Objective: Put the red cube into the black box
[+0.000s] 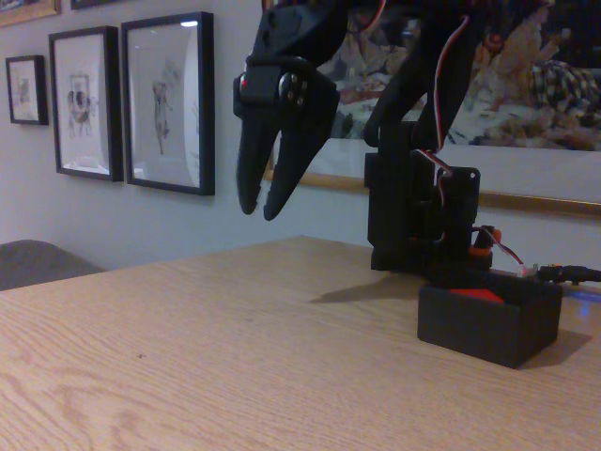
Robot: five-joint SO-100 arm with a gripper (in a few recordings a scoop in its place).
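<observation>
Fixed view: the black claw point(265, 209) hung above the wooden surface point(188, 357), its two fingers nearly together and gripping nothing. The red cube point(474, 295) lay inside the black box point(488, 324), which stood at right, before the arm's base point(423, 216).

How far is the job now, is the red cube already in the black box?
It looks done: a red cube shows inside the black box, just above the front wall. Nothing is in hand: the gripper hangs above the table, left of the box in the fixed view, jaws nearly closed and holding nothing. Nothing visible is left to do.
</observation>
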